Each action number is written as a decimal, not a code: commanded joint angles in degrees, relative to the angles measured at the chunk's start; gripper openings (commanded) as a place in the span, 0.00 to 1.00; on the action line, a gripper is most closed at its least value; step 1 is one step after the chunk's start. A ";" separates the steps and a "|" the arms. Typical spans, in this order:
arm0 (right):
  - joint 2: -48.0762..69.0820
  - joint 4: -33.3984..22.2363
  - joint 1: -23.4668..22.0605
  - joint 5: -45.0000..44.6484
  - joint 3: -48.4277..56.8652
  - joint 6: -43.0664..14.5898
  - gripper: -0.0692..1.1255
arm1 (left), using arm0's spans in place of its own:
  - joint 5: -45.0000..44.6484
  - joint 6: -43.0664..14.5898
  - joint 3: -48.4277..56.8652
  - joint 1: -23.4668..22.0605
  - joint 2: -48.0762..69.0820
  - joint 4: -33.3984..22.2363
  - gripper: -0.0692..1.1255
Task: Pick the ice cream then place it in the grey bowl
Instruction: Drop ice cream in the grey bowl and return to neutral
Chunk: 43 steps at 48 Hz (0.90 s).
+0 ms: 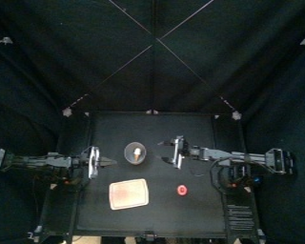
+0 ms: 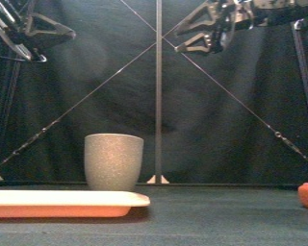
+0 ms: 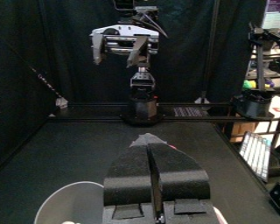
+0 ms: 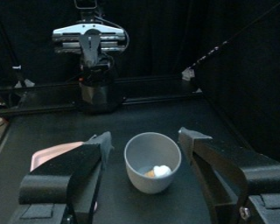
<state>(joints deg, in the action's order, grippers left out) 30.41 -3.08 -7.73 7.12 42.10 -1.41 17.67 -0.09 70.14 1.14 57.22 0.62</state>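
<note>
Sitting inside the grey cup [image 4: 136,175], the ice cream [image 4: 161,171] shows only as a small white scoop and a bit of its tan cone at the bottom; can't tell its long axis or which way it points; cup upright near the middle of the desk [image 1: 117,129], just behind the pink tray [image 1: 127,194]; red toy [image 1: 182,189] right of the tray, apart from it; right hand [image 4: 145,140] held high, jaws wide apart, empty; left hand [image 3: 150,142] held high, jaws pressed together on nothing.
</note>
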 commanded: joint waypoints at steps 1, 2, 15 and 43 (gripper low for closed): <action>8.26 0.53 2.11 3.87 5.80 -0.26 0.86 | 0.18 -0.09 -0.62 0.18 0.00 0.09 0.03; 9.67 0.53 2.55 4.22 6.77 -0.35 0.86 | 0.18 -0.09 -0.62 0.18 0.00 0.18 0.03; 23.12 3.78 6.77 5.01 15.47 -0.35 0.86 | 0.26 -0.09 -0.44 0.26 0.09 0.70 0.03; 26.28 4.04 7.29 5.01 18.90 -0.35 0.86 | 0.53 0.00 -0.44 0.35 0.18 0.62 0.03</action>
<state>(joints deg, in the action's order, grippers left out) 56.87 0.97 -0.70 11.69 61.61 -1.85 17.67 -0.09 70.49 1.41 57.57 1.23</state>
